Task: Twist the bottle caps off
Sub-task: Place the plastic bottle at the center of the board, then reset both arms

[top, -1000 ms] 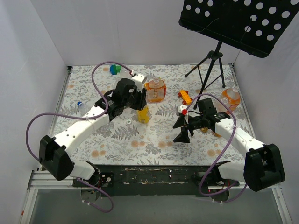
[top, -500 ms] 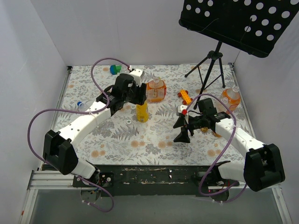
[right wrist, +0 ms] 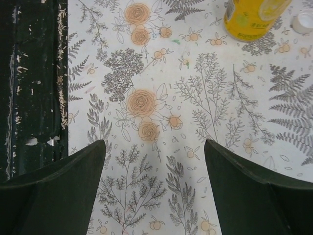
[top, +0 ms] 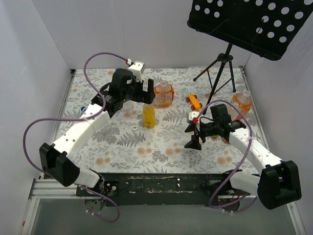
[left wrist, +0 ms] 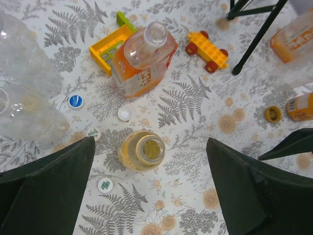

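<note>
My left gripper (top: 139,96) (left wrist: 149,196) hangs open above a slim yellow bottle (top: 149,115) (left wrist: 143,150) that stands upright with an open mouth, apart from both fingers. A squat orange bottle (left wrist: 144,56) (top: 163,94) behind it is uncapped too. Loose bottle caps lie on the cloth: a blue one (left wrist: 75,101), a white one (left wrist: 124,114) and a white one with a green mark (left wrist: 104,185). My right gripper (top: 191,136) (right wrist: 151,191) is open over bare cloth, with nothing between its fingers. The yellow bottle (right wrist: 249,17) and a white cap (right wrist: 302,22) show far ahead of it.
Two clear bottles (left wrist: 24,58) (left wrist: 29,115) stand at the left. A yellow toy tray (left wrist: 110,46), an orange toy car (top: 194,102), a tripod (top: 220,68), another orange bottle (top: 241,103) and a lying bottle with a yellowish cap (left wrist: 271,114) are around. The dark front rail (right wrist: 34,83) borders the table.
My left gripper has opened wide, risen and drawn back from the top of the yellow bottle, whose mouth now shows open. The right gripper has shifted slightly.
</note>
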You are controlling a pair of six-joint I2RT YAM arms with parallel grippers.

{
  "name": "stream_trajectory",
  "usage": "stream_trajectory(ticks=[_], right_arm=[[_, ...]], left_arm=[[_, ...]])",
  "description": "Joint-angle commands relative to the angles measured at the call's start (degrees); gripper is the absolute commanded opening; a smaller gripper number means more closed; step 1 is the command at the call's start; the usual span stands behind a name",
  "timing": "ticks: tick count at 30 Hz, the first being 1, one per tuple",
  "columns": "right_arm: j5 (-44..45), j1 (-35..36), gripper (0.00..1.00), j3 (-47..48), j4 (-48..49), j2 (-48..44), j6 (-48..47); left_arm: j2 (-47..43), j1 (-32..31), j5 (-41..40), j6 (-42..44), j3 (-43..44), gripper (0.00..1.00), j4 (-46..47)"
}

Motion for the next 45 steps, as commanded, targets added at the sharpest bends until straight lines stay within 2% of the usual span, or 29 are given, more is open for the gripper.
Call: stream_trajectory(ticks=[1,6,11,14,18,23,31,37,45], right_arm=[[1.6,-1.7,0.89,0.6,-0.9,-4.8,-1.1],[4.6,-2.7,0.91,6.2,-8.1,-8.7,-2.0],[9.5,-5.4,0.95,13.6,-15.9,-12.5,-2.2],[12.3,-6.5,0.98,15.6,-13.2,-16.4,3.0],[17.4,-6.8,0.98,15.8,-4.1,-22.9,15.5],[20.2,-7.6,0.98,21.8,-5.7,-21.4,23.4],[16.5,-9.7,0.98,23.1,-3.5,-22.4,30.0],[16.3,-10.6,0.98,22.9,-3.3,-22.9,30.9],[11.2,-12.1,0.98,22.2,-3.5,-22.8,30.0]], left_arm=[[-6.5,1.9,3.8,-1.1,5.3,0.98,-2.8],[-9.9,4.7,7.1,-1.8,7.4,0.98,-5.8],[-16.3,8.7,10.4,-4.1,3.4,0.98,-4.5],[-19.5,10.2,10.7,-5.6,1.2,0.98,-4.3],[-23.2,10.4,9.6,-6.4,-0.5,0.98,-4.9],[-26.8,10.5,8.9,-6.9,-0.9,0.98,-6.6],[-30.3,10.5,8.2,-7.0,-2.1,0.98,-8.3],[-31.9,10.5,8.2,-7.0,-3.5,0.98,-8.5],[-32.9,10.5,8.6,-7.3,-4.1,0.98,-8.4]])
